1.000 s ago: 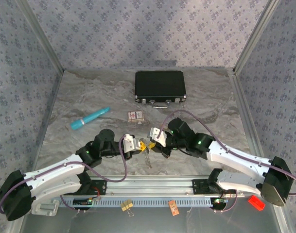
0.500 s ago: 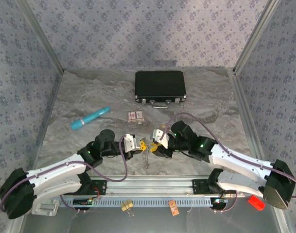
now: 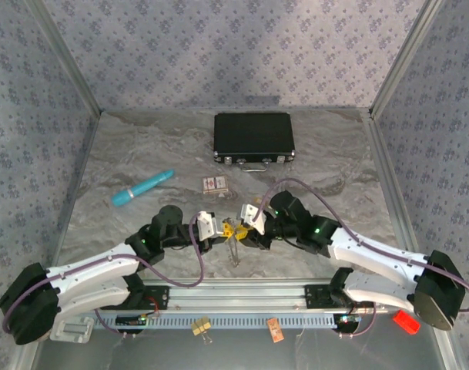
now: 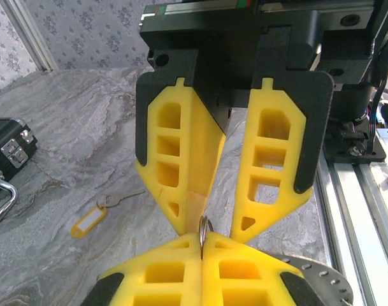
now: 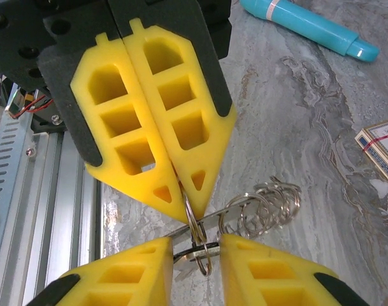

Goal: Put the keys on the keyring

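Observation:
My left gripper [image 4: 201,245] is shut on the keyring [image 4: 204,224], a thin silvery loop standing edge-up between its yellow fingertips. It meets my right gripper [image 3: 242,231] tip to tip near the table's front middle. In the right wrist view the keyring [image 5: 195,222] hangs from the left gripper [image 5: 190,204]. The jaws of my right gripper [image 5: 197,255] are apart and closing toward the ring. A chain of spare rings [image 5: 267,204] trails off behind.
A black case [image 3: 253,137] lies at the back, a blue tube [image 3: 143,187] to the left, and a red-and-white card box [image 3: 215,184] just beyond the grippers. A key with a yellow tag [image 4: 88,222] lies on the marble. The metal rail [image 3: 242,297] runs along the near edge.
My right gripper went from shut to jaws apart around the ring. The left gripper stayed shut on the keyring.

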Tool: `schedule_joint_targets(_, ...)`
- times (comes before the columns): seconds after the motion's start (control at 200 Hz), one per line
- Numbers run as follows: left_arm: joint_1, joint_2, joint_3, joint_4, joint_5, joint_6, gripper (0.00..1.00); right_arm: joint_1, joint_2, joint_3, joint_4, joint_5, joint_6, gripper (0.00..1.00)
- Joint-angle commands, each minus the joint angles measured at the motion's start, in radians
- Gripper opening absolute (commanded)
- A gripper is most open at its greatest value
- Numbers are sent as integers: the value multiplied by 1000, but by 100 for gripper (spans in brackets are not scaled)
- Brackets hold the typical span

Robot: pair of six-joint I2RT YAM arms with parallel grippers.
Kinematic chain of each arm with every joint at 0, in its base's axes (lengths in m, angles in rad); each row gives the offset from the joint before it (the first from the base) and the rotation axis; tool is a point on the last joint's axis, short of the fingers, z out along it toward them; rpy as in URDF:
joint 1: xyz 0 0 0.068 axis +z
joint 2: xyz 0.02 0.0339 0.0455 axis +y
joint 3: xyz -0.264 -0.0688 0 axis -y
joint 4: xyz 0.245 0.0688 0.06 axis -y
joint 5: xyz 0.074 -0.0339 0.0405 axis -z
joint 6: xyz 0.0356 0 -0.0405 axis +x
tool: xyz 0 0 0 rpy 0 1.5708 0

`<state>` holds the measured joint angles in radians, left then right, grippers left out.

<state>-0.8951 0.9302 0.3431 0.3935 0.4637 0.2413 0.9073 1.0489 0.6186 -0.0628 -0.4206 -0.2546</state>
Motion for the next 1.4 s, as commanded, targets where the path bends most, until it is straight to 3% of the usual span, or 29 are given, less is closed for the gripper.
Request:
schedule_joint_targets(0.0, -4, -16, 4, 49, 43, -16, 0, -4, 14, 24, 40, -33, -11, 24)
schedule_joint_targets(0.395, -4, -20, 3, 36, 41, -12, 0, -4, 20, 41, 9, -47, -19, 0)
schedule_joint_targets(0.495, -4, -22, 17, -21, 19, 6, 17, -3, 23, 72, -56, -30, -45, 0)
schedule_joint_targets(0.545, -3, -18, 33, -65, -1, 25, 21, 0, 33, 102, -118, -16, -70, 0)
schedule_joint_targets(0.7, -4, 4, 94, -193, -13, 93, 20, 13, 91, 197, -294, 42, -143, 0)
schedule_joint_targets(0.904, -4, 17, 132, -238, -13, 117, 13, 45, 167, 298, -426, 103, -214, 0)
schedule_joint_targets(1.079, -4, 23, 137, -251, -2, 121, 0, 49, 160, 313, -403, 64, -215, 0)
schedule_joint_targets(1.294, -4, 5, 110, -217, 13, 115, 0, 16, 65, 224, -284, 7, -141, 0)
schedule_joint_targets(1.354, -4, -3, 94, -181, 12, 105, 0, 12, 41, 190, -237, 6, -111, 23)
schedule_joint_targets(1.394, -4, -8, 78, -144, 7, 90, 0, 4, 22, 157, -195, -5, -92, 29)
